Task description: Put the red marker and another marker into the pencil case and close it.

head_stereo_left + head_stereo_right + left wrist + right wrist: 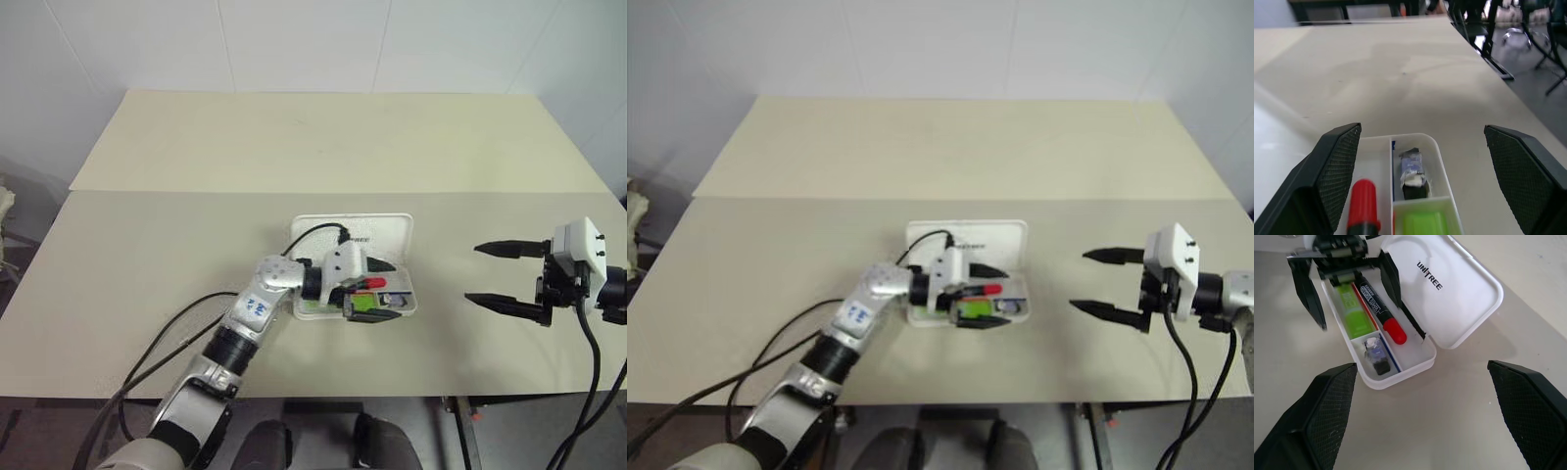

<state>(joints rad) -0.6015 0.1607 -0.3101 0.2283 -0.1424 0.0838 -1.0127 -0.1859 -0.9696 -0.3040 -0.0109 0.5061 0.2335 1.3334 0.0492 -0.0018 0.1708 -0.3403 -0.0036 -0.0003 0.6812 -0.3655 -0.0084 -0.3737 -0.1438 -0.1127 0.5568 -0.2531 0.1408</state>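
Observation:
The white pencil case (1449,293) lies open on the table, its lid with the "UNITREE" lettering folded flat behind the tray. The red marker (1380,308) lies lengthwise in the tray, and the light green marker (1354,308) rests beside it in the neighbouring slot. My left gripper (377,290) hovers over the tray, open, one finger on each side of the markers and gripping nothing. My right gripper (473,273) hangs open to the right of the case, well apart from it, with nothing between its fingers.
A small dark and blue item (1376,355) sits in the tray's end compartment. The case rests on a pale tabletop (147,274) with a seam across it; the front edge is near. Black cables trail from both arms.

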